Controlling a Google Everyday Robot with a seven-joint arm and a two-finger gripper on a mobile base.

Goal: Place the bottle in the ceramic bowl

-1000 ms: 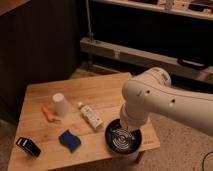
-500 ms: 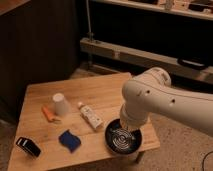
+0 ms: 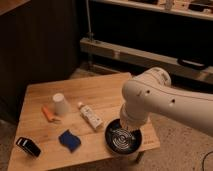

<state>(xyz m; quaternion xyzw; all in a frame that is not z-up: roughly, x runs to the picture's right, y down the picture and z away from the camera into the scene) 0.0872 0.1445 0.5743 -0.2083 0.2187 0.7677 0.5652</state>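
The small white bottle (image 3: 91,116) lies on its side on the wooden table (image 3: 100,87), its cap pointing to the far left, just left of the bowl. The glossy black ceramic bowl (image 3: 123,140) with rings inside sits near the table's front right corner and holds nothing that I can see. My gripper (image 3: 128,128) is at the lower end of the big white arm (image 3: 155,102), well above the bowl and mostly hidden by the arm. It is apart from the bottle.
An upturned white paper cup (image 3: 61,104) and an orange object (image 3: 48,114) stand left of the bottle. A blue sponge (image 3: 69,140) and a black object (image 3: 27,146) lie near the front left edge. Dark shelving stands behind the table.
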